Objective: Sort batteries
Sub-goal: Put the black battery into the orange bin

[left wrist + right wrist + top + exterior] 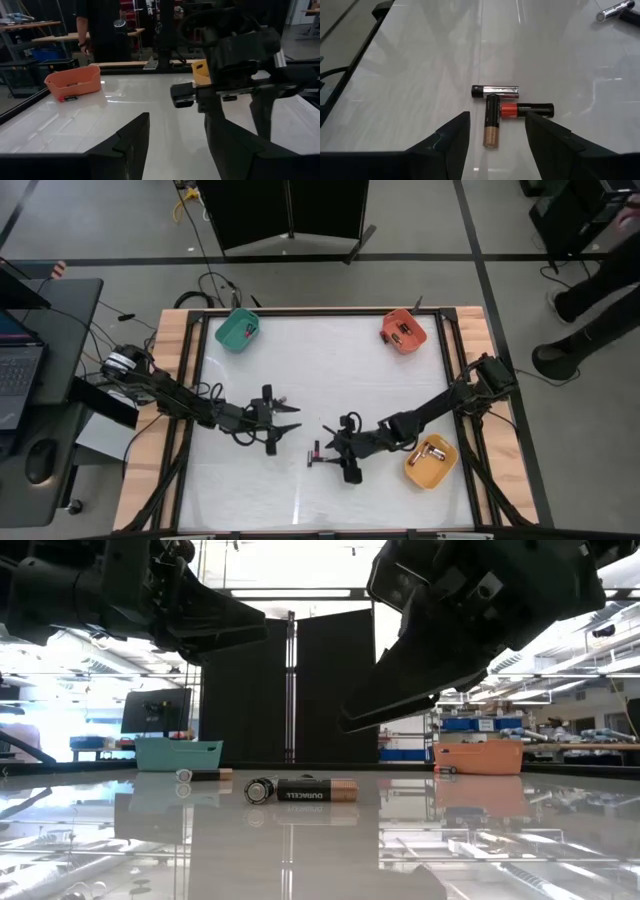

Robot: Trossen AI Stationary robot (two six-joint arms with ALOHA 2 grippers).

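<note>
1. Right gripper [348,463] hangs just above the table with its fingers apart and nothing between them
2. Three batteries [494,110] lie touching just ahead of its tips: a silver one crosswise, a black-and-copper one pointing back at the gap, a red-banded one beside the right finger
3. In the high view that cluster [318,452] is only a small smudge beside the gripper, partly covered by it
4. Two more batteries [620,11] farther ahead are cut by the frame edge
5. Left gripper [286,418] hovers well apart from the cluster, fingers spread and empty
6. Orange bin [403,330] holds something dark, too small to tell
7. Yellow bin [431,462], beside the right arm, holds batteries; teal bin [238,330] contents are unclear
</note>
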